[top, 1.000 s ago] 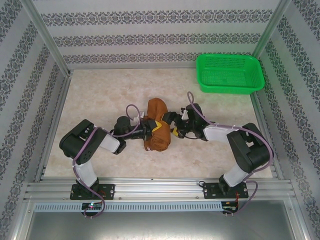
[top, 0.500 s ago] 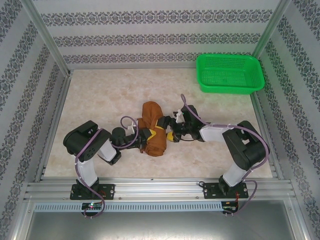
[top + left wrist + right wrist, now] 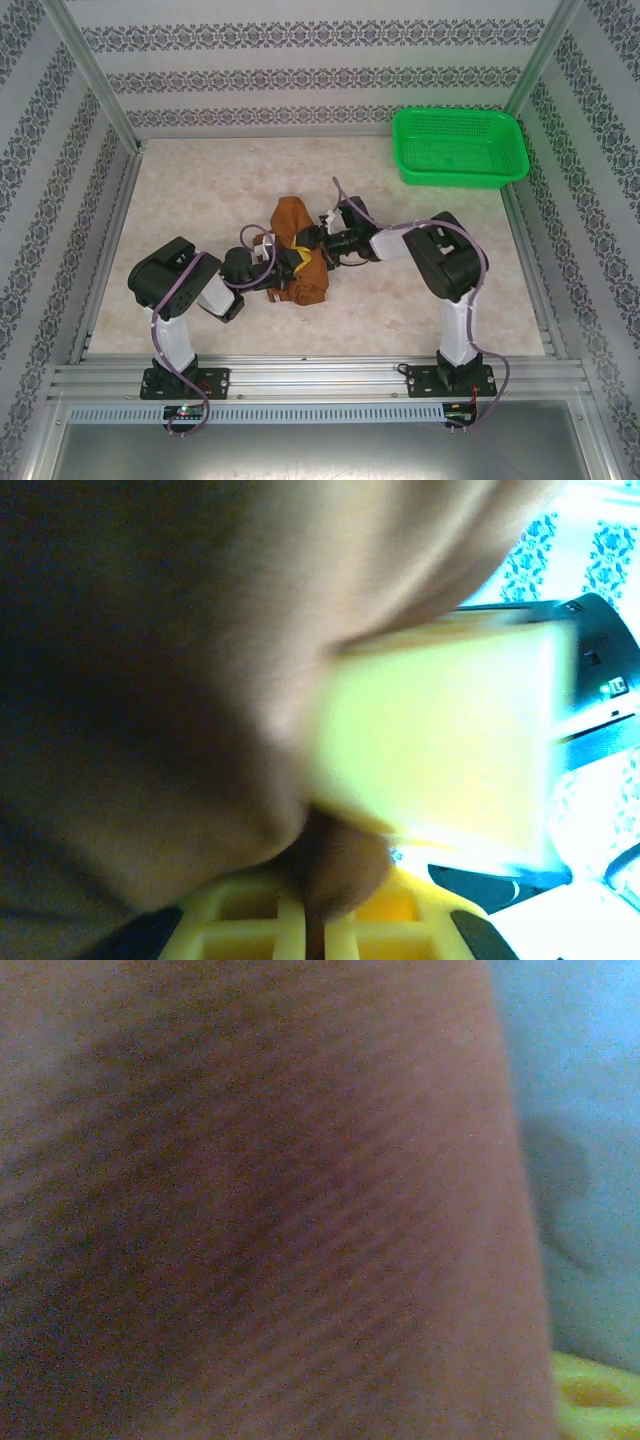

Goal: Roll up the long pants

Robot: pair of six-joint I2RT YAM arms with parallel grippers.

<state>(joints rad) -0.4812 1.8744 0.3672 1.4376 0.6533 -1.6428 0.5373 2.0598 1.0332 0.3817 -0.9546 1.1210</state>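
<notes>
at mid-table, bundled long pants (image 3: 308, 283), open tabletop (image 3: 200, 190) toward every edge

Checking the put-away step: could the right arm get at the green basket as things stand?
Probably yes. The green basket sits in the far right corner, on that arm's side, with bare table between. The right gripper is against the long pants, so it must pull away first.

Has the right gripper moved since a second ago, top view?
Yes. The right gripper has shifted left across the table, farther from the fixed green basket, and now sits against the long pants.
</notes>
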